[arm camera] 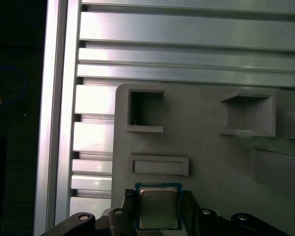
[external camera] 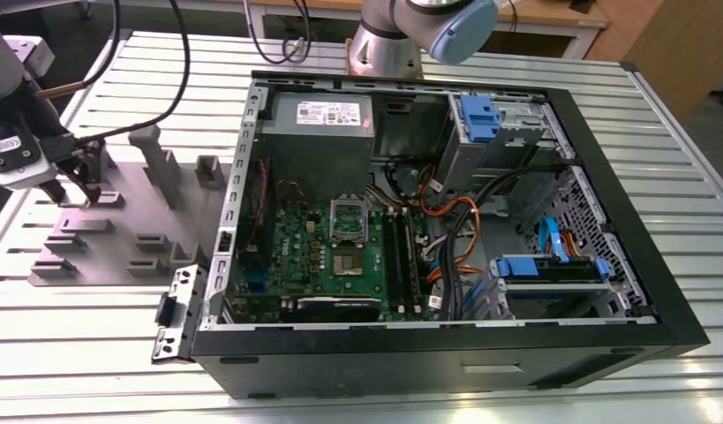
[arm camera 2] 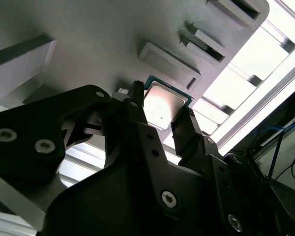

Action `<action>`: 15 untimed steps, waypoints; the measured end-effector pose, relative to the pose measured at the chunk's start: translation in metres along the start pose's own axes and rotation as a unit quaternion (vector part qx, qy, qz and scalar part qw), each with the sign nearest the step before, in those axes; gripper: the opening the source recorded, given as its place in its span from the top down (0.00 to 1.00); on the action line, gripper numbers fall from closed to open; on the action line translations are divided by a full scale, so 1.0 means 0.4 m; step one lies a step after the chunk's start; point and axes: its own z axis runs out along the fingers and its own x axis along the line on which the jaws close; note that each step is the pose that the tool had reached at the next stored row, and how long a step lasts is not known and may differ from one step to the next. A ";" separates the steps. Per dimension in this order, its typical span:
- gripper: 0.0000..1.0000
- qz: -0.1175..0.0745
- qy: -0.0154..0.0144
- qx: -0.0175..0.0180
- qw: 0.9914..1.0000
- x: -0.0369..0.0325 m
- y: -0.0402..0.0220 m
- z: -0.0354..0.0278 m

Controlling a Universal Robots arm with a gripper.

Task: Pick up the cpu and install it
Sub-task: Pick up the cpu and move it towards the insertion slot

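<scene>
Counter: slatted aluminium counter [external camera: 643, 115]; on it we see a grey holder plate [external camera: 102, 256] at the exterior view's left and an open computer case [external camera: 455, 349] across the middle and right.
Arm: only one arm [external camera: 14, 106] is at work, so there is no nearer side to weigh. Its wrist end hangs low over the holder plate, with the jaws pointing down at it.
Cpu: in both wrist views we find the cpu [arm camera: 157, 206] [arm camera 2: 163, 104] held above the holder plate, metal top up, just beside a low rectangular block [arm camera: 160, 165].
Jaws: one stands at each of two opposite edges of the cpu, with the chip directly between them. They seem to be closed on those edges, though the dark metal hides the contact itself.
Lift: we judge the chip has left the plate, since it hangs in the jaws above it.
Axis: the cpu is near enough square, so it has no long axis to speak of. What counts is that its gripped edges run parallel to the jaw faces, and we see no skew.
Key relation: the socket frame [external camera: 347, 221] sits on the green motherboard [external camera: 302, 256] inside the case, well apart from the jaws toward the exterior view's right, with the case wall between.
Progress: we judge the work is at the pick-up; the socket frame holds no chip that we can make out.
</scene>
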 end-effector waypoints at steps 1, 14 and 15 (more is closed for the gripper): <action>0.53 0.000 0.000 0.000 1.000 0.000 0.000 -0.001; 0.53 0.000 0.000 0.000 1.000 0.000 0.000 -0.011; 0.53 0.000 0.000 0.000 1.000 0.000 0.001 -0.018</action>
